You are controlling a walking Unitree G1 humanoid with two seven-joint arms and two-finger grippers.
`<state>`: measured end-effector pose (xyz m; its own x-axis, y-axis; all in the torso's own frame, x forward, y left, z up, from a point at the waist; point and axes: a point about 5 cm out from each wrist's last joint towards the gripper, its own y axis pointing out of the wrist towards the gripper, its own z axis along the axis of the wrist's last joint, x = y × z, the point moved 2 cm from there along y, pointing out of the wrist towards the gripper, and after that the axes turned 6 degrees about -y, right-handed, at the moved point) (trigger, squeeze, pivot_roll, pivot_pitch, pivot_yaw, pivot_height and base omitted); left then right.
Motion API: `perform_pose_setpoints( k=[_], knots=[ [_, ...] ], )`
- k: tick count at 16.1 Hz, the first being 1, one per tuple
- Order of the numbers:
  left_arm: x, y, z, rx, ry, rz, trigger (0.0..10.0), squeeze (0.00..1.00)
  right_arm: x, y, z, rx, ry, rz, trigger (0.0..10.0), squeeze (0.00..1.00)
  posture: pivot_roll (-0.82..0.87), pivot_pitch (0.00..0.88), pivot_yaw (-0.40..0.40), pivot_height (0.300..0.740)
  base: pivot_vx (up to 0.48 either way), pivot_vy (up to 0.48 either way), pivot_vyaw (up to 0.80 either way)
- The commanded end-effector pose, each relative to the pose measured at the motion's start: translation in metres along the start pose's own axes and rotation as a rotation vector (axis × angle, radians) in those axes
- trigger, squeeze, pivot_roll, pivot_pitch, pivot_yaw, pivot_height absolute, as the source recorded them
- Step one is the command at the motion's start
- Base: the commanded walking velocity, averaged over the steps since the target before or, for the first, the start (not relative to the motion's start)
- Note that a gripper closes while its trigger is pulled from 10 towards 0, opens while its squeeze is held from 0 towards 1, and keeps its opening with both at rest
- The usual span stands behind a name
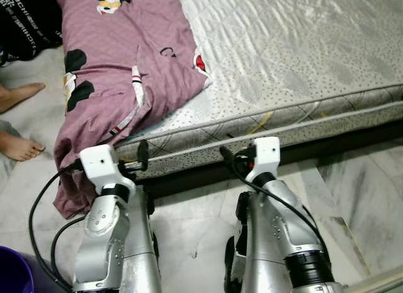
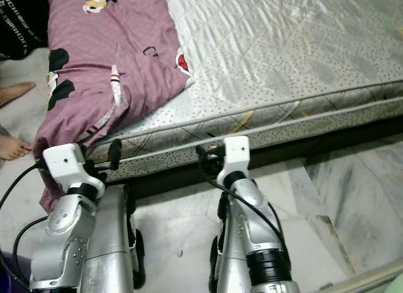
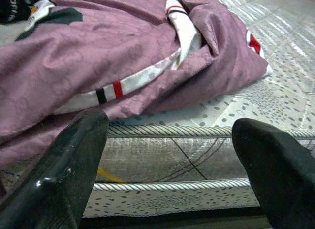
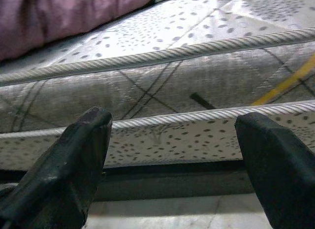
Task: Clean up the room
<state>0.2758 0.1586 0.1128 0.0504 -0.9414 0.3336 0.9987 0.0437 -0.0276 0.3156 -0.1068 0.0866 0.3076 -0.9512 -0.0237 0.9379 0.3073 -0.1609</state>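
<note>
While the crumpled mauve cotton blanket with its cartoon-mouse print and striped white trim (image 1: 119, 72) lies heaped on the left corner of the mattress, one end spilling over the near edge and hanging down to the floor, I'd call the tidy-up barely begun: nothing is folded, nothing is lifted, nothing is in hand. It looks soft and rumpled, bunched in thick folds, the white band twisted through the middle. My left gripper (image 3: 170, 165) is level with the near side of the quilted grey-white mattress (image 1: 296, 60), just below where the blanket drapes, fingers spread wide with nothing between them. My right gripper (image 4: 172, 162) sits further along the same side, well clear of the cloth, also gaping wide and empty, facing the corded piping. Below me is pale marble floor (image 1: 371, 205). At the left edge of my head view I see a person's bare feet (image 1: 19, 145) on the floor, close to the hanging end, and a purple bucket rim (image 1: 12, 271) beside my left arm. What's left, I reckon, is everything: gather, fold, put away.
</note>
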Motion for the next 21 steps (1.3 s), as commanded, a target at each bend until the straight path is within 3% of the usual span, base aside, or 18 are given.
perform_pose_setpoints(
  k=[1, 7, 10, 15, 19, 21],
  knots=[
    [0.001, -0.002, 0.001, 0.007, -0.004, -0.009, 10.0, 0.00, 0.000, 0.000, -0.002, -0.011, 0.006, 0.005, 10.0, 0.00, 0.05, 0.239, -0.006, 0.495, 0.311, 0.000, 0.00],
    [0.002, -0.001, 0.001, 0.008, -0.014, -0.017, 10.0, 0.00, 0.000, 0.001, -0.002, -0.013, 0.007, 0.008, 10.0, 0.00, 0.05, 0.241, -0.006, 0.495, 0.382, 0.000, 0.00],
    [0.001, 0.000, -0.002, -0.013, -0.017, -0.002, 10.0, 0.00, -0.001, 0.001, -0.001, -0.012, 0.002, 0.013, 10.0, 0.00, 0.05, 0.240, -0.005, 0.495, 0.000, 0.000, 0.00],
    [-0.005, 0.000, 0.006, 0.043, 0.002, 0.053, 10.0, 0.00, 0.000, 0.002, -0.003, -0.019, 0.011, 0.014, 10.0, 0.00, 0.05, 0.241, -0.008, 0.495, 0.000, 0.000, 0.08],
    [-0.019, 0.001, 0.018, 0.108, 0.026, 0.136, 10.0, 0.00, 0.000, 0.002, -0.004, -0.026, 0.015, 0.016, 10.0, 0.00, 0.05, 0.241, -0.008, 0.495, 0.000, 0.000, 0.00],
    [-0.035, 0.002, 0.028, 0.157, 0.032, 0.220, 10.0, 0.00, 0.002, 0.002, -0.005, -0.034, 0.020, 0.012, 10.0, 0.00, 0.04, 0.239, -0.015, 0.495, 0.000, 0.000, 0.00]
  ],
)
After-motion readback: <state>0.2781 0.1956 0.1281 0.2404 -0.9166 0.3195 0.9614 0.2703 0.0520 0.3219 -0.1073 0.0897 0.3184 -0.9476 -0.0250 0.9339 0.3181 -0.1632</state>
